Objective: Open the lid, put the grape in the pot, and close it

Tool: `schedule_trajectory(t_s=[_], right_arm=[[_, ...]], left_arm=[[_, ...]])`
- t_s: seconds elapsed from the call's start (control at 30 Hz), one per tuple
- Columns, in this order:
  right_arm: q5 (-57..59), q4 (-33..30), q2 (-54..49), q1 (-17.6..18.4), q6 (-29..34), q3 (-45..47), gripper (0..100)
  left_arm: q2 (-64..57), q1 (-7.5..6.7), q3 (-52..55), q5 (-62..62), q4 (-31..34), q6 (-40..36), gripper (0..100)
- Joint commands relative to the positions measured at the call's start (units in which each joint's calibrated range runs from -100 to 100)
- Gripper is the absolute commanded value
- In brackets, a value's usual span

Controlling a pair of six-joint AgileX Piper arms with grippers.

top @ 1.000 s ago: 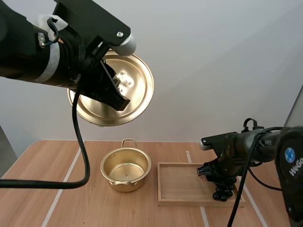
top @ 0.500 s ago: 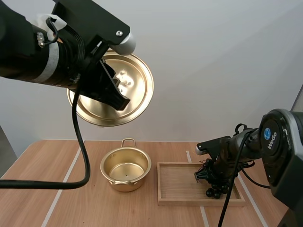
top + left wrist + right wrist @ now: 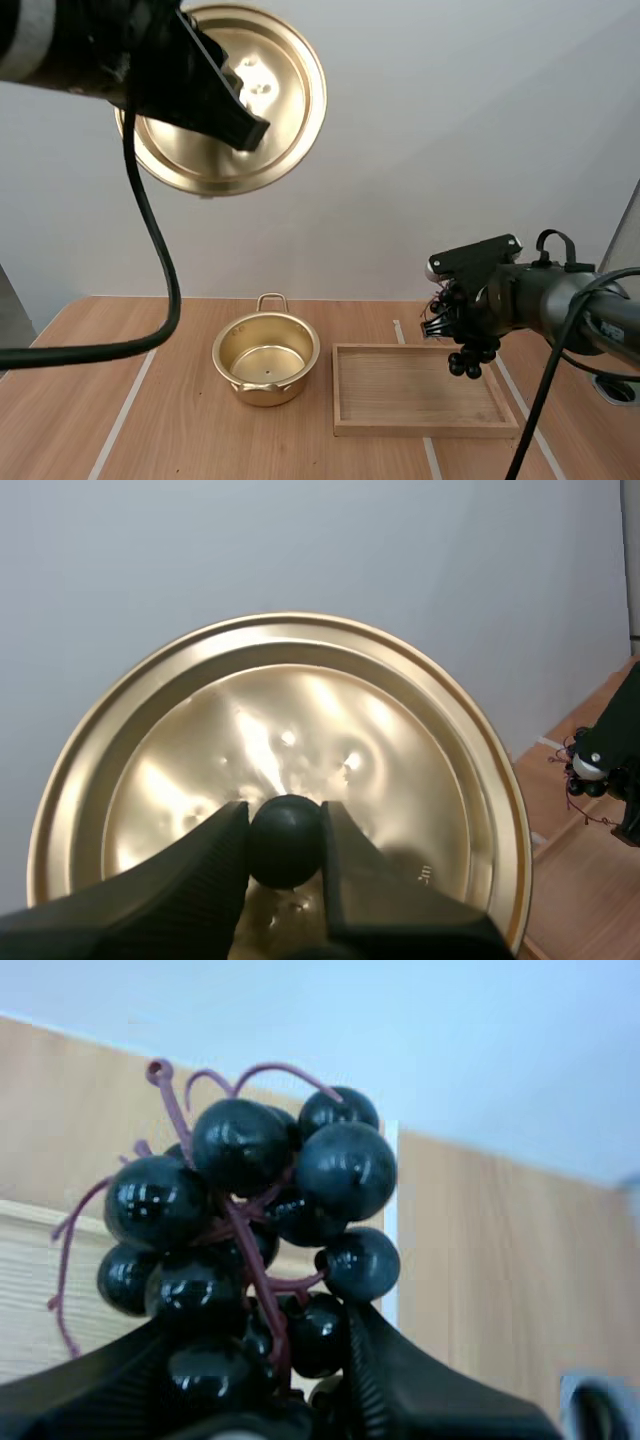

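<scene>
The bunch of dark grapes hangs in the air at the right of the high view, over the far right part of the wooden tray and clear of its floor. The right gripper is clamped on the bunch. In the right wrist view its two fingers pinch the lowest berries and the reddish stem, and the rest of the grapes bulges out beyond the fingertips.

The tray lies flat on the wooden table, with its left rim just beside the golden pot. The pot sits left of centre, its mouth uncovered and one loop handle at its far rim. The tray's bare floor lies between the hanging bunch and the pot.

The golden lid is held high in the upper left of the high view, well above the pot and tilted on edge. The left gripper grips it. In the left wrist view the fingers close on either side of the black knob at the middle of the lid.
</scene>
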Motion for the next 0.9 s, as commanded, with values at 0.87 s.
schedule_trajectory(t_s=[0.87], right_arm=[[0.64, 4.32, 16.48, 25.12, -5.89, -19.55, 0]], left_arm=[[-1.21, -0.16, -22.15, 4.84, 7.21, -4.73, 0]])
